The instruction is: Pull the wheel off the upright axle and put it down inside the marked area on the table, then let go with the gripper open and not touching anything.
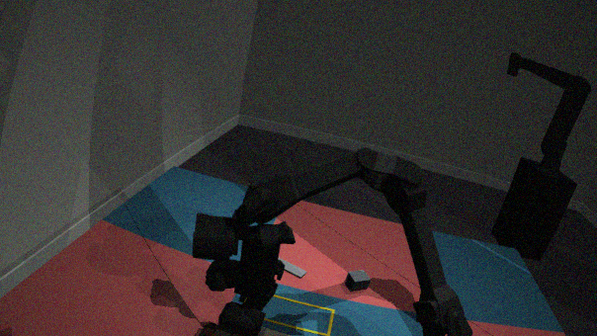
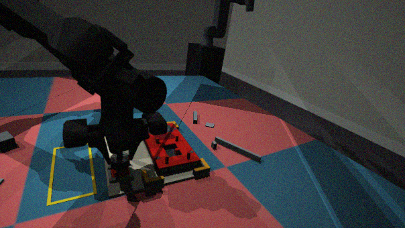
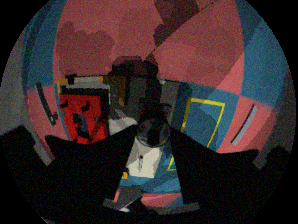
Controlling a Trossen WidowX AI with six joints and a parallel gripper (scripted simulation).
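Observation:
The wheel point(image 2: 119, 159) point(image 3: 153, 132) is a dark, round piece with a greyish rim, above a red part near the pale board's left side in the exterior view. My gripper point(image 2: 119, 161) point(image 3: 153, 129) points down and is shut on the wheel, one finger on each side. The axle is hidden under the wheel and fingers, and I cannot tell how far up it the wheel sits. The marked area, a yellow outline point(image 1: 306, 303) point(image 2: 51, 176) point(image 3: 206, 102), lies on the table beside the board. In the top view the arm hides the fingertips and wheel.
The pale board point(image 2: 181, 177) point(image 3: 142, 169) also bears a red block point(image 2: 178, 161) with short pegs, close beside the gripper, and yellow-brown corner pieces. A grey box point(image 1: 358, 280) point(image 2: 7, 141) stands beyond the outline. A long grey bar point(image 2: 238, 149) lies past the red block.

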